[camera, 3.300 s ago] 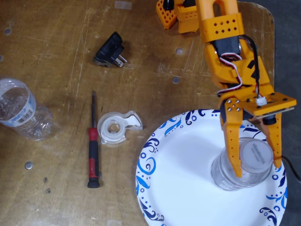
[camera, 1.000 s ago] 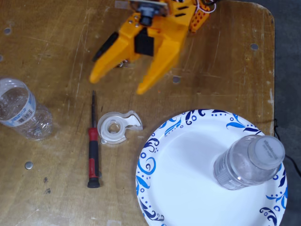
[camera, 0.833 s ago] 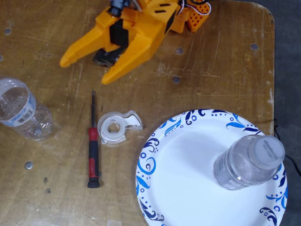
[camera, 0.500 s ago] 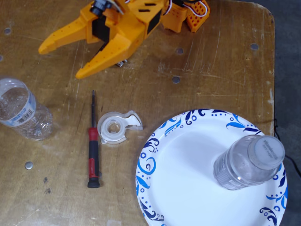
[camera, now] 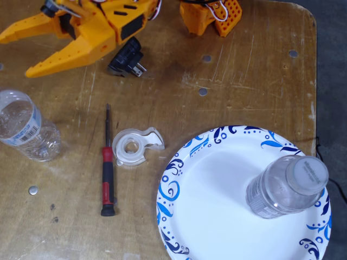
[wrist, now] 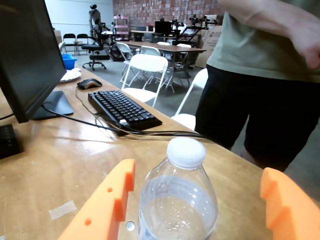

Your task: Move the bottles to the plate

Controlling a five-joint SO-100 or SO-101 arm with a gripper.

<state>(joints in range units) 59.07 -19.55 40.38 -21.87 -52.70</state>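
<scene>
My hand is spread wide with the second bottle standing just ahead between its fingers, so closing off-centre could tip it over, far from the plate.

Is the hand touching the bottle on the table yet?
Apart. The fixed view shows bare wood between the open hand and the bottle.
</scene>
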